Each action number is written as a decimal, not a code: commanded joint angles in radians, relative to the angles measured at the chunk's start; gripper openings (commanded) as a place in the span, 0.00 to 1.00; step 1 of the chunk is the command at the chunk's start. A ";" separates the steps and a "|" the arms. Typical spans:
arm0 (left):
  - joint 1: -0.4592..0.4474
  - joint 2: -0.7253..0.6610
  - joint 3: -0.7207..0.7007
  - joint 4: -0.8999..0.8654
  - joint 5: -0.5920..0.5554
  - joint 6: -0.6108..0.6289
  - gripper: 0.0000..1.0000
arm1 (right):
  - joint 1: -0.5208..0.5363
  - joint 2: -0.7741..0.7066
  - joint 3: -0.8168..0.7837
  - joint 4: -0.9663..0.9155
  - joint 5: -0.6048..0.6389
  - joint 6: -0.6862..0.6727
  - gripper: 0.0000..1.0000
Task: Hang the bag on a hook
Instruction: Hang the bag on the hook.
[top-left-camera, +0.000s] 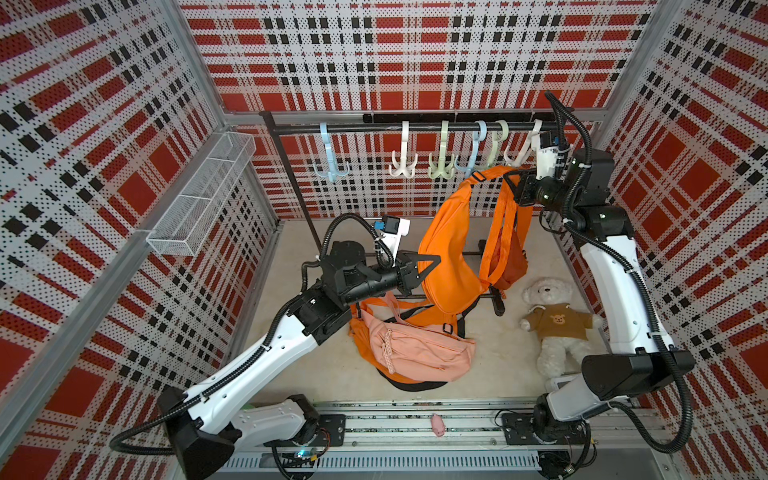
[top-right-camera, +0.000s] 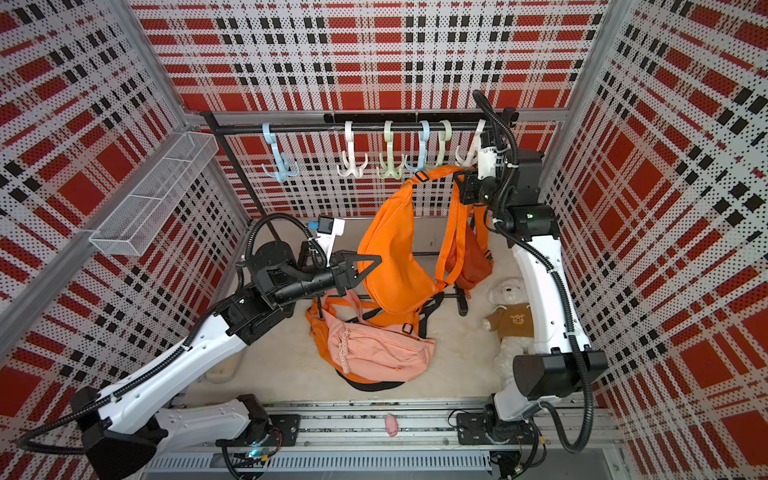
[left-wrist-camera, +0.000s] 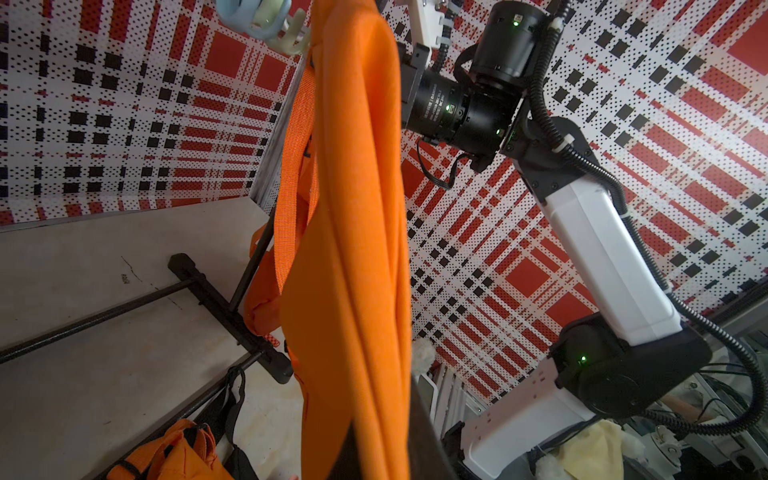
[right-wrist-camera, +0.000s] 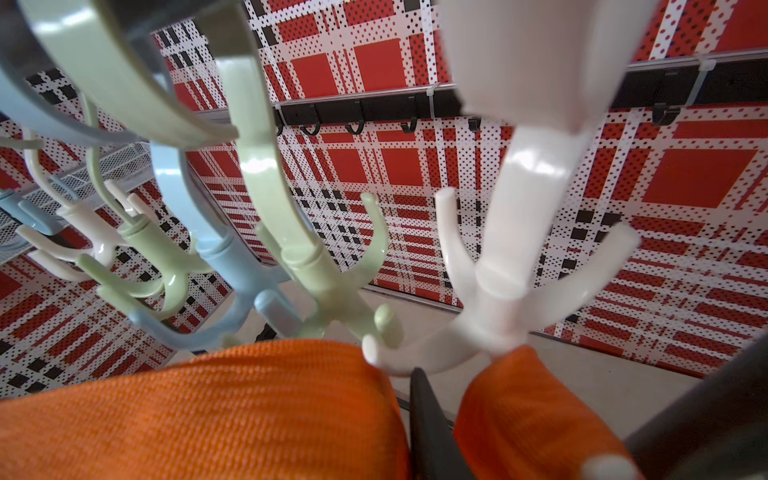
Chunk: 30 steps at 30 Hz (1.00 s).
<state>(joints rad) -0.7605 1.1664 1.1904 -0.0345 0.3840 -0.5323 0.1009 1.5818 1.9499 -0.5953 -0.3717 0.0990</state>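
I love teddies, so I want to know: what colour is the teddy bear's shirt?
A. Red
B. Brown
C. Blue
B: the white teddy bear wears a brown shirt with a little bear face on the front.

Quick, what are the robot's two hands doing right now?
Left gripper: closed on the orange bag.
Right gripper: around the bag's strap; open or closed cannot be told.
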 joint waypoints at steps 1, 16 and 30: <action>-0.014 0.011 0.042 0.019 -0.018 0.010 0.00 | 0.023 0.012 0.037 0.009 0.065 0.008 0.12; -0.087 0.058 0.079 -0.022 -0.084 0.036 0.00 | 0.071 0.038 0.078 -0.016 0.214 0.007 0.00; -0.099 0.086 0.062 -0.013 -0.097 -0.005 0.00 | 0.097 0.100 0.138 -0.083 0.243 -0.040 0.00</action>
<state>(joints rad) -0.8680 1.2465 1.2388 -0.0616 0.2943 -0.5194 0.1905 1.6718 2.0602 -0.6834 -0.1505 0.0853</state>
